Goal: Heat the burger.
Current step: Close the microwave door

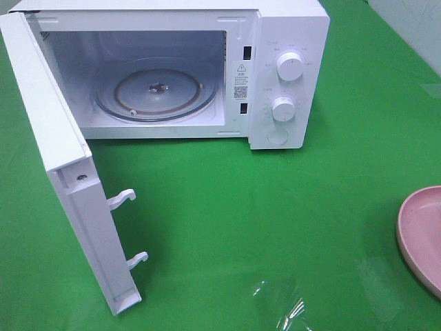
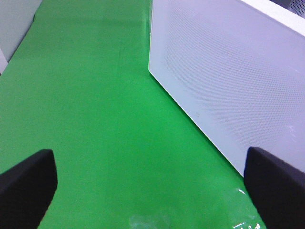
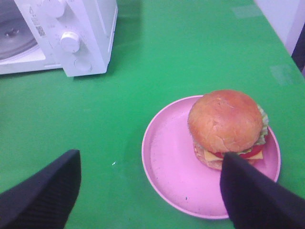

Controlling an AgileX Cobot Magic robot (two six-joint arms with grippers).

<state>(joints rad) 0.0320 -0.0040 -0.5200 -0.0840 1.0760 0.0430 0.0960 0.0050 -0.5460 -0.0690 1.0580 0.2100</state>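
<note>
Nearest, right gripper (image 3: 150, 191): fingers (image 3: 43, 195) spread wide, nothing between them, above the green bench (image 3: 190, 52). Just beyond them the burger (image 3: 226, 126) sits on a pink plate (image 3: 171, 167), off-centre, close to one rim; one finger overlaps the burger's lower edge in the wrist view, contact cannot be told. Left gripper (image 2: 152, 188): fingers (image 2: 26, 183) also spread, empty, beside the open door (image 1: 65, 172) of the white microwave (image 1: 289, 41). Farther back, door swung fully out; glass turntable (image 1: 155, 93) bare inside. Two knobs (image 1: 289, 67) on the front panel.
</note>
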